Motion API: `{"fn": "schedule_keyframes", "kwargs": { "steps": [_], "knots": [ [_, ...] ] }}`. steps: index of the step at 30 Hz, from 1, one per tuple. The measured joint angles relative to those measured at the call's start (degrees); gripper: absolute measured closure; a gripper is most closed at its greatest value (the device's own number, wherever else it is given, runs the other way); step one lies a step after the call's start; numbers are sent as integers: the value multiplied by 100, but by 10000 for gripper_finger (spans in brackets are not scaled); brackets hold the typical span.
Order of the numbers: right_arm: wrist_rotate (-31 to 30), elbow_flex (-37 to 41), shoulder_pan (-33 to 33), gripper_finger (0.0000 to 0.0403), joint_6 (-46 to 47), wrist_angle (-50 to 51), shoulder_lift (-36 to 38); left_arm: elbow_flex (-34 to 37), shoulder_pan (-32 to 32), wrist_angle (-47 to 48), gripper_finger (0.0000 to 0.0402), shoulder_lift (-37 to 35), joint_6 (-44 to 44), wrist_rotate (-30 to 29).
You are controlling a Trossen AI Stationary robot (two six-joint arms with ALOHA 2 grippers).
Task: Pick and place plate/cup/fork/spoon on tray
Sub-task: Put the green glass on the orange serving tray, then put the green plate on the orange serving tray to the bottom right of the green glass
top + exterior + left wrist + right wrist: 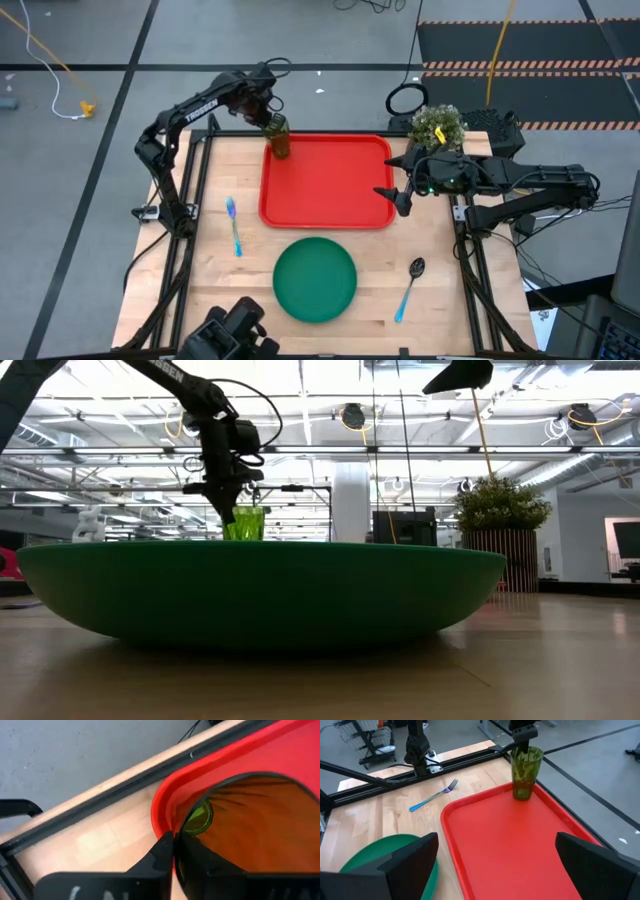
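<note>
Cup stands upright in tray's far-left corner, left tool pinching its rim from above; right tool spread empty.

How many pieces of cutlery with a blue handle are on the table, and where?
2. The fork lies on the wood left of the red tray; the spoon lies right of the green plate. None seems hidden.

The left gripper pinches the cup behind the plate.
</note>
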State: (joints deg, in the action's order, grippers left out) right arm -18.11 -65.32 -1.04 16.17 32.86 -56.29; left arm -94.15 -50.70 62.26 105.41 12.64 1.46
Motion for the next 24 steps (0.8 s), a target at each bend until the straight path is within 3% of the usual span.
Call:
{"fn": "schedule_keyframes", "kwargs": {
  "steps": [19,24],
  "knots": [
    [-7,0,0,9,-43,-3,0,181,193,-391,357,-5,306,-123],
    [-9,0,7,9,-136,-4,0,181,195,-394,330,-5,482,-340]
  ]
}}
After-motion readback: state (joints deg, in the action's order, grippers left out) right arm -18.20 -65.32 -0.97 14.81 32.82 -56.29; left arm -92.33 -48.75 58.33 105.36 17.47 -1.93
